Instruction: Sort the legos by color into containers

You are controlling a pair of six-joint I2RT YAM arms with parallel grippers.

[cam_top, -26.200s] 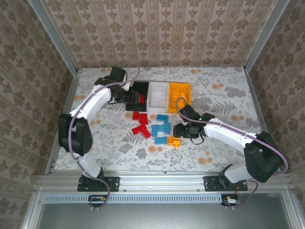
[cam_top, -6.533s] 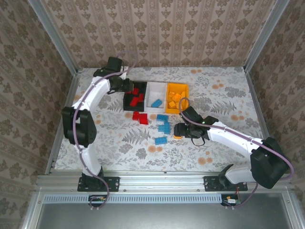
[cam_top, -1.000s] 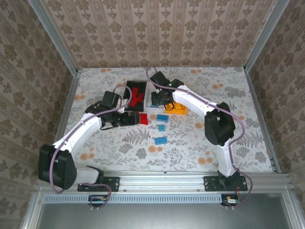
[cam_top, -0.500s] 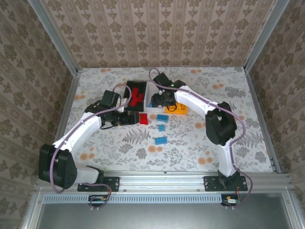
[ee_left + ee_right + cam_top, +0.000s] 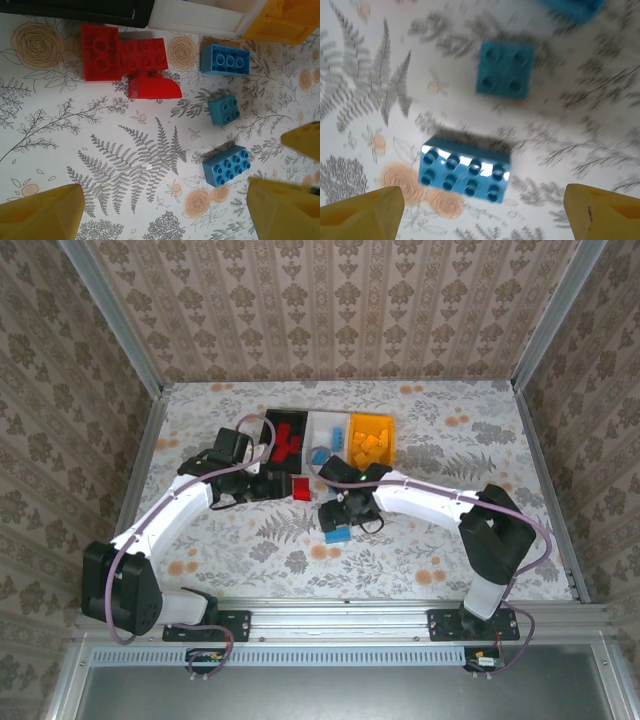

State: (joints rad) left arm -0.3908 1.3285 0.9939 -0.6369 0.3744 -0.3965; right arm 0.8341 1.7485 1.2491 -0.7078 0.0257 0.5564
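Three bins stand in a row at the back: black [image 5: 268, 430] with red bricks, white [image 5: 330, 424] with two light blue ones, orange-yellow [image 5: 393, 438] with yellow ones. Two red bricks [image 5: 123, 59] and a red sloped piece [image 5: 152, 88] lie just in front of the black bin [image 5: 75, 12]. Three light blue bricks lie loose: an oblong one [image 5: 225, 59], a small square one [image 5: 223, 109] and an eight-stud one [image 5: 226, 165]. My left gripper [image 5: 274, 484] hangs open beside the red bricks [image 5: 301, 487]. My right gripper [image 5: 482, 212] is open just above the eight-stud blue brick [image 5: 465, 172].
The floral tablecloth [image 5: 250, 550] is bare across the front and at both sides. Metal rails and patterned walls enclose the table. The two grippers hang close together, and a yellow finger of the right one [image 5: 302, 142] shows in the left wrist view.
The right arm has swung from over the white bin down and forward to the loose blue bricks, uncovering the bins. The left arm has hardly moved.
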